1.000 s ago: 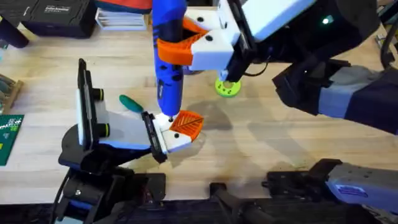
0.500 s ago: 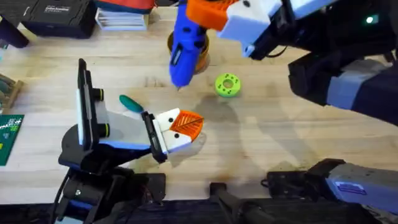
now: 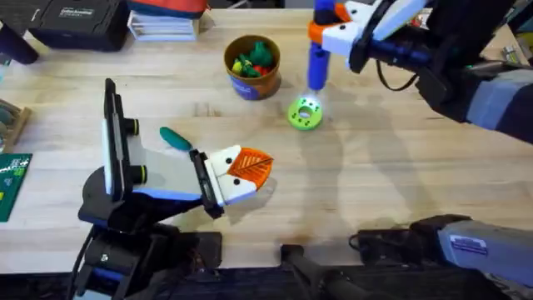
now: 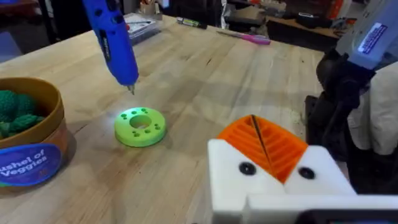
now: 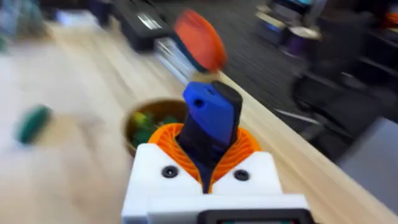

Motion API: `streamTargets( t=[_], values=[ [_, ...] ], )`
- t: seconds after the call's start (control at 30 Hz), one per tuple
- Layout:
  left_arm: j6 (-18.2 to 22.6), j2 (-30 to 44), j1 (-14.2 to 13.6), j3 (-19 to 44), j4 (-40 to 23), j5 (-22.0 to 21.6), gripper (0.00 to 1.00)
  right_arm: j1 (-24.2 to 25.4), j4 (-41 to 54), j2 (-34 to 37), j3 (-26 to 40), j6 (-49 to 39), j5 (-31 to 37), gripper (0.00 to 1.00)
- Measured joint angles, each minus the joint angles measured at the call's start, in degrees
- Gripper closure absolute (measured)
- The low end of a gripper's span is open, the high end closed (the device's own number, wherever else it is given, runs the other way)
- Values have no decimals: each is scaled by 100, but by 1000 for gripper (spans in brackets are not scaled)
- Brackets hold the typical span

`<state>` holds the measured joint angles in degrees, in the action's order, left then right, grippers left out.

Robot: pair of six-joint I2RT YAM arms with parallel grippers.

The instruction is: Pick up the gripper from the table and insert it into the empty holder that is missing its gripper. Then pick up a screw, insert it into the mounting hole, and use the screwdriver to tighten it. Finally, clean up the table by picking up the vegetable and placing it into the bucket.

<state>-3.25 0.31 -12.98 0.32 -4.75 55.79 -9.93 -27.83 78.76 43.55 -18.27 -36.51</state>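
The right arm reaches in from the upper right of the overhead frame, its white-and-orange right end effector (image 3: 326,32) clamped around the blue screwdriver (image 3: 317,60), which hangs tip-down. In the left wrist view the screwdriver's tip (image 4: 131,89) hovers just above the lime-green ring disc (image 4: 140,126), not touching it. From the right wrist camera, the screwdriver body (image 5: 211,127) sits wedged between the orange ribbed pads (image 5: 244,146).

Down in the lower left of the overhead frame, the left arm lies low over the tabletop (image 3: 375,192), its left end effector (image 3: 237,175) pointing toward the centre. I cannot tell whether its fingers are apart or together; the orange pad and white mount with two dark screw holes show close up in the left wrist view.

The teal vegetable (image 3: 176,137) lies on the bare wood just above and left of the left end effector, apart from it. The bucket (image 3: 251,67) stands at upper centre, with green and orange toy pieces inside, just left of the screwdriver.

The tabletop is pale wood. Books and a dark case line the upper left edge, a green circuit board sits at the far left. The centre-right stretch of wood lies open.
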Motion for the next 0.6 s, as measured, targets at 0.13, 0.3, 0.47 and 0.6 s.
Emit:
streamTargets(
  t=[0.13, 0.3, 0.47, 0.6],
  values=[
    [0, 0, 1, 0, 0, -2, 996, 63, 477, 0, 0, -1283, 1203, 975],
    [0, 0, 0, 0, -1, 0, 996, 63, 713, 0, 0, -2440, 2578, 975],
    [0, 1, -1, 0, 0, -8, 996, 65, 1948, 21, -6, -3639, 3407, 975],
    [0, -1, -1, 0, 0, -9, 996, 65, 2474, 241, -7, -4081, 3780, 975]
  ],
)
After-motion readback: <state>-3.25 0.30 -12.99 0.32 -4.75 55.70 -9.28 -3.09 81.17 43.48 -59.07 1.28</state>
